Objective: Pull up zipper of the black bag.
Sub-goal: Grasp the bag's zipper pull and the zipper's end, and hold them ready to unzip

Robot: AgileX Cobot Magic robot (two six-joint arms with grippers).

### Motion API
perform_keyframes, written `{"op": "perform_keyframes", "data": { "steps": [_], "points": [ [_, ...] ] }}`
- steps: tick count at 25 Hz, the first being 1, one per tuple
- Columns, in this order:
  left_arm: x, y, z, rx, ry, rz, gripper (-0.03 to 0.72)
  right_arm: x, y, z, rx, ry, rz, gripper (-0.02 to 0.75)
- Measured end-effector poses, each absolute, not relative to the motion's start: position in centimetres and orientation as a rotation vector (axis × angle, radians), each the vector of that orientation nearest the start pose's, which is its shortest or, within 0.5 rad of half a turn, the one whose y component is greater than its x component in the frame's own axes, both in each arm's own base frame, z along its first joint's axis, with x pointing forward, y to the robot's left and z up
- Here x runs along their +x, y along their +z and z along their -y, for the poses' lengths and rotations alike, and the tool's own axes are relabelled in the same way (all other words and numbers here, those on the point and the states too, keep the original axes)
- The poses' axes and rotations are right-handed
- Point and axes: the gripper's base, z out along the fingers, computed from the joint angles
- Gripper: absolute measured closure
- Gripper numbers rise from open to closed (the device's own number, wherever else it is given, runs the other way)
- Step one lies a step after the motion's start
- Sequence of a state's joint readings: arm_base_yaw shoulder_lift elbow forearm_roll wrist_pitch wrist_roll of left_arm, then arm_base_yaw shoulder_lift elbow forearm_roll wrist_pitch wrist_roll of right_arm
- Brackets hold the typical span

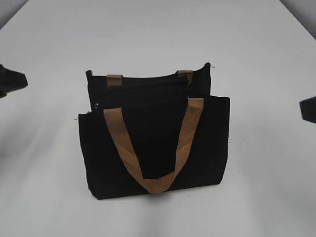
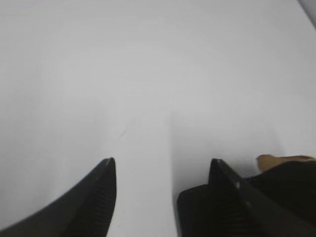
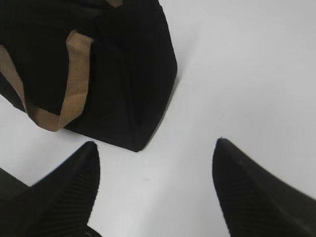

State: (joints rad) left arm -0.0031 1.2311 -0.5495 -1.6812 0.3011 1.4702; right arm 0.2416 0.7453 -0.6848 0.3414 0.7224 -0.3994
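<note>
The black bag lies flat near the middle of the white table, tan handle looped toward the near edge. Its zipper runs along the far top edge (the pull is too small to make out). The left gripper and right gripper hover wide apart, holding nothing, beside the bag toward the table's left and right edges.

Matt black cloth bag, tan webbing
</note>
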Motion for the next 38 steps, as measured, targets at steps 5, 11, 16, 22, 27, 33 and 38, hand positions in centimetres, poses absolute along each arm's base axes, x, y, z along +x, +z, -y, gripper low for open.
{"op": "perform_keyframes", "data": {
  "steps": [5,11,16,22,27,33,38],
  "points": [
    [25.8,21.4,3.0,-0.016,-0.455,-2.206,0.265,16.4,31.2,-7.4,-0.636,0.334,-2.225,0.190],
    [25.5,23.5,4.0,0.256,-0.481,-2.146,0.298,17.5,30.4,-8.4,-0.706,0.335,-2.253,0.190],
    [23.8,25.8,5.5,0.574,-0.626,-2.179,0.300,17.5,30.4,-8.4,-0.719,0.329,-2.247,0.190],
    [22.4,24.7,3.2,0.556,-0.330,-2.663,0.301,17.5,30.4,-8.4,-0.725,0.327,-2.245,0.190],
    [24.0,24.7,1.9,0.120,-0.166,-2.512,0.311,17.5,30.4,-8.4,-0.725,0.327,-2.245,0.190],
    [20.9,20.8,4.1,0.081,-0.152,-2.160,0.349,17.5,30.4,-8.4,-0.726,0.327,-2.245,0.190],
    [17.2,18.4,5.9,0.198,-0.160,-1.888,0.354,17.5,30.4,-8.4,-0.726,0.326,-2.245,0.190]
  ]
}}
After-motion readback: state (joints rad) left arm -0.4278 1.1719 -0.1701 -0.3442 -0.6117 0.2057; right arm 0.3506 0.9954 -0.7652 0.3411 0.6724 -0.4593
